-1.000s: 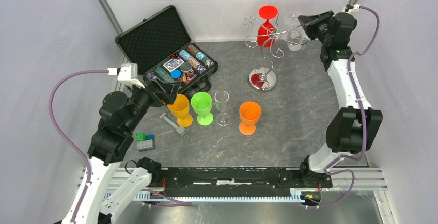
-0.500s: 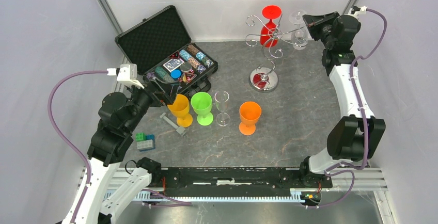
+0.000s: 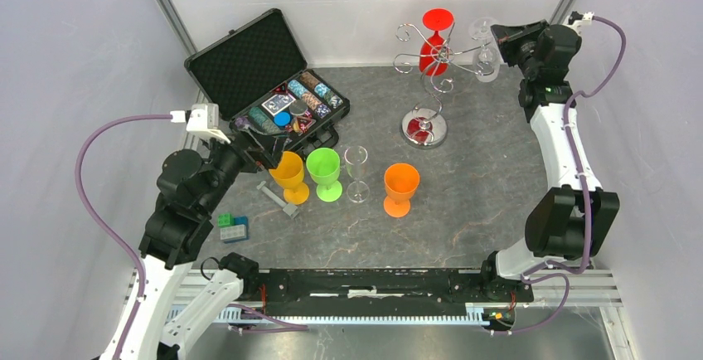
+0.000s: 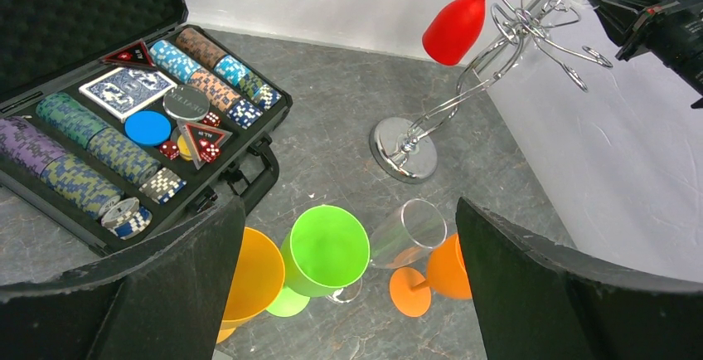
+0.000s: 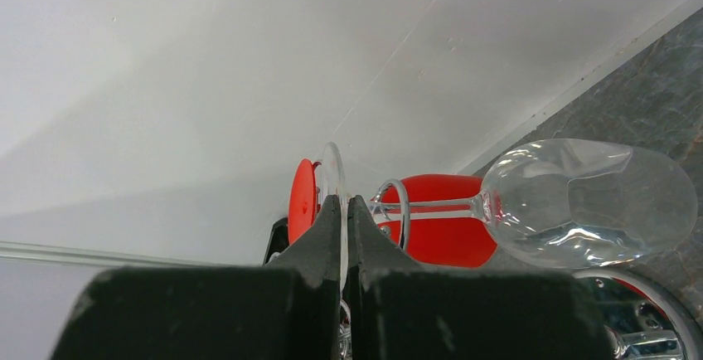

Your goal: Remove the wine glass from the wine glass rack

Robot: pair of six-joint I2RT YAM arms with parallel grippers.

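The chrome wine glass rack [image 3: 430, 86] stands on its round base [image 3: 423, 128] at the back of the table and leans right at the top. A red glass [image 3: 431, 41] hangs on it. A clear wine glass [image 3: 487, 60] hangs at its right arm. My right gripper [image 3: 497, 33] is shut on this glass's foot disc [image 5: 335, 179]. The stem [image 5: 435, 206] runs through a chrome loop [image 5: 396, 211], with the bowl [image 5: 589, 202] beyond it. My left gripper [image 3: 269, 148] is open and empty above the cups, far from the rack [image 4: 404, 151].
An open black case [image 3: 269, 86] of poker chips lies at the back left. A yellow cup [image 3: 290, 175], a green cup [image 3: 324, 172], a clear flute [image 3: 356, 173] and an orange cup [image 3: 400, 187] stand mid-table. Small bricks [image 3: 232, 227] lie at the front left. Walls close in at the back and right.
My right gripper has moved right and slightly up with the clear glass's foot in it. The rack's top has leaned right with it. The left arm has not moved.
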